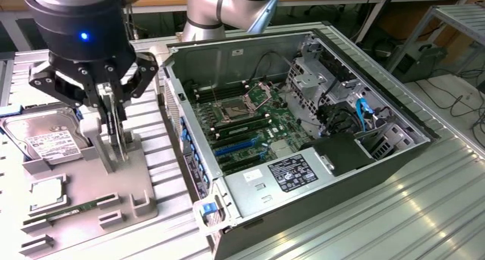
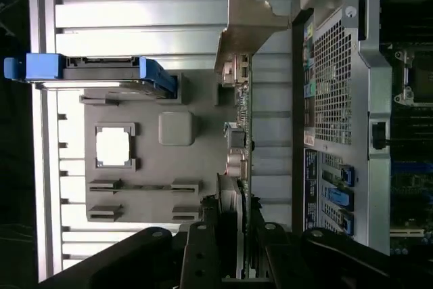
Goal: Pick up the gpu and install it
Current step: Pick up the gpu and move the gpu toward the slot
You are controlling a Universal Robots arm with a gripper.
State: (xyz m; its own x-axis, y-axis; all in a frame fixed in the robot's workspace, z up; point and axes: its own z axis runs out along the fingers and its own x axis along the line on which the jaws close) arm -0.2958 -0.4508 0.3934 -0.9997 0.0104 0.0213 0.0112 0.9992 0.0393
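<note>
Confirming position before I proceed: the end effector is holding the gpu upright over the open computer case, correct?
Not quite. The end effector does grip the gpu upright, but over the grey parts holder beside the open computer case, not over the case itself; the exterior view shows it.

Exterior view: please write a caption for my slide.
Robot gripper holds the gpu upright at the gray holder, beside the open computer case.

Light: bright, even.
Glare: pale sheen on the ribbed table (image 1: 424, 209), exterior view's right.
Shadow: soft inside the computer case (image 1: 227, 61).
</note>
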